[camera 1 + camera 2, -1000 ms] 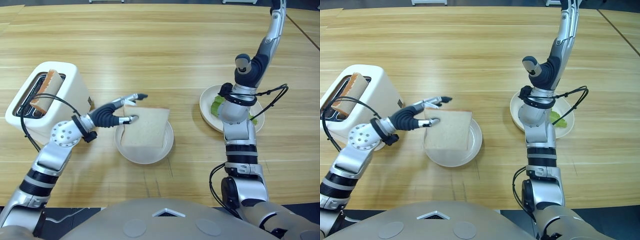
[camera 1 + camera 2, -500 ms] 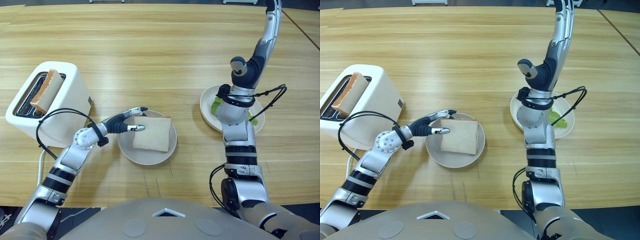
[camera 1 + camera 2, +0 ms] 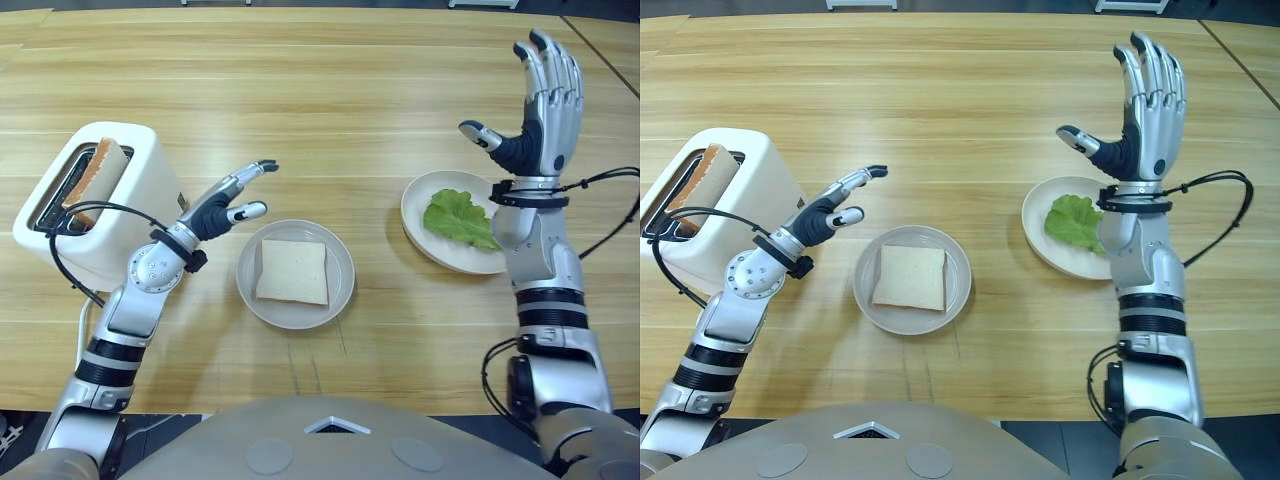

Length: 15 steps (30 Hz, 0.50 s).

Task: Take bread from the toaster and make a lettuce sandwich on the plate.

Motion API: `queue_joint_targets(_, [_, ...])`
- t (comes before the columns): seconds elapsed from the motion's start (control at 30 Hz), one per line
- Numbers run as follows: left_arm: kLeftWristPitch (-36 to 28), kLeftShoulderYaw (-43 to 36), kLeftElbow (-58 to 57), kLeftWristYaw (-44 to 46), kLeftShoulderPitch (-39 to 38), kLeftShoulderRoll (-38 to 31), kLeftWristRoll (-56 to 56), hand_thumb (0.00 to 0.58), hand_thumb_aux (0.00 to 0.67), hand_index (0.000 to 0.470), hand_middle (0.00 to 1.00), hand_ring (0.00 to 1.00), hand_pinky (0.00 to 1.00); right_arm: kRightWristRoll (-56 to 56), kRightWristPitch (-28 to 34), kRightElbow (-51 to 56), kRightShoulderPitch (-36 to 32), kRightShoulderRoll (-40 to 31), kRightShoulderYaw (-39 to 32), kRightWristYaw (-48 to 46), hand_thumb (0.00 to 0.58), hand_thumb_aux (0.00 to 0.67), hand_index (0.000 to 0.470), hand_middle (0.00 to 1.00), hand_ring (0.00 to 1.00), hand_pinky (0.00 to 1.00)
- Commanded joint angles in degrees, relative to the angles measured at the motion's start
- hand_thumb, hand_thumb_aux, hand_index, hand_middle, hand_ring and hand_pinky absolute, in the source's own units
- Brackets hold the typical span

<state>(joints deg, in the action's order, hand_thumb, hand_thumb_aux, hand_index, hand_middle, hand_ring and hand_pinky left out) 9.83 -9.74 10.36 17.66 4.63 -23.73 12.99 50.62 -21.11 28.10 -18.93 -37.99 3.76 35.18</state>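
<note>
Lying flat: bread on plate | second slice upright in toaster

Place: looks like a test room dressed as a kitchen | Signs: long pale wooden bench, white toaster, bread plate, lettuce plate | Also: second bench butted up at right

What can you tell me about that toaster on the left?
The toaster is a cream-white, rounded box, plastic-looking, standing on the wooden table at the robot's left. Two dark slots open upward; a browned bread slice leans out of one, the other looks empty. The left hand hovers beside it, not touching.
</note>
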Motion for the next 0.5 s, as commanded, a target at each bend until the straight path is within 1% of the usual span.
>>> queue_joint_targets(0.03, [-1.16, 2.05, 1.77, -0.33, -2.32, 0.29, -1.13, 0.0, 0.0, 0.0, 0.0, 0.0, 0.0, 7.68, 2.95, 15.24, -0.32, -5.15, -10.86, -4.74, 0.0, 0.0, 0.0, 0.0, 0.0, 0.0])
queue_joint_targets(0.1, [-1.07, 2.53, 1.35, -0.34, -2.79, 0.34, -1.27, 0.0, 0.0, 0.0, 0.0, 0.0, 0.0, 7.77, 2.59, 22.16, -1.38, -6.09, -14.16, -7.36, 0.0, 0.0, 0.0, 0.0, 0.0, 0.0])
queue_joint_targets(0.13, [-0.98, 2.62, 1.09, -0.31, -2.83, 0.38, -1.21, 0.0, 0.0, 0.0, 0.0, 0.0, 0.0, 7.61, 2.3, 24.95, -1.93, -6.46, -15.57, -8.19, 0.014, 0.008, 0.006, 0.0, 0.0, 0.0])
queue_joint_targets(0.17, [-0.94, 2.61, 1.01, -0.26, -2.89, 0.41, -1.06, 0.0, 0.0, 0.0, 0.0, 0.0, 0.0, 7.35, 1.95, 27.21, -2.63, -6.63, -16.74, -8.5, 0.062, 0.037, 0.026, 0.0, 0.0, 0.0])
queue_joint_targets(0.2, [-0.92, 2.58, 1.0, -0.23, -2.95, 0.47, -0.95, 0.0, 0.0, 0.0, 0.0, 0.0, 0.0, 7.07, 1.71, 29.17, -3.47, -6.62, -17.8, -8.33, 0.066, 0.039, 0.028, 0.0, 0.0, 0.0])
queue_joint_targets(0.27, [-0.83, 2.45, 0.87, -0.26, -2.93, 0.64, -0.73, 0.0, 0.0, 0.0, 0.0, 0.0, 0.0, 6.57, 1.52, 31.74, -5.2, -6.08, -19.68, -7.72, 0.009, 0.005, 0.004, 0.0, 0.0, 0.0])
queue_joint_targets(0.3, [-0.7, 2.37, 0.66, -0.33, -2.82, 0.73, -0.6, 0.0, 0.0, 0.0, 0.0, 0.0, 0.0, 6.31, 1.45, 32.46, -5.94, -5.75, -20.46, -7.5, 0.0, 0.0, 0.0, 0.0, 0.0, 0.0])
queue_joint_targets(0.37, [-0.49, 2.31, 0.4, -0.43, -2.72, 0.88, -0.38, 0.0, 0.0, 0.0, 0.0, 0.0, 0.0, 5.67, 1.27, 33.72, -7.32, -5.29, -21.84, -6.84, 0.005, 0.003, 0.002, 0.0, 0.0, 0.0])
queue_joint_targets(0.4, [-0.44, 2.32, 0.36, -0.45, -2.74, 0.93, -0.31, 0.0, 0.0, 0.0, 0.0, 0.0, 0.0, 5.39, 1.25, 34.33, -7.98, -5.15, -22.41, -6.25, 0.018, 0.011, 0.007, 0.0, 0.0, 0.0])
queue_joint_targets(0.43, [-0.37, 2.34, 0.31, -0.47, -2.77, 0.95, -0.25, 0.0, 0.0, 0.0, 0.0, 0.0, 0.0, 5.07, 1.28, 34.54, -8.51, -5.08, -22.94, -5.88, 0.049, 0.029, 0.02, 0.0, 0.0, 0.0])
queue_joint_targets(0.5, [-0.29, 2.33, 0.19, -0.5, -2.77, 0.99, -0.2, 0.0, 0.0, 0.0, 0.0, 0.0, 0.0, 4.32, 1.15, 35.26, -9.28, -4.83, -23.84, -5.08, 0.066, 0.039, 0.028, 0.0, 0.0, 0.0])
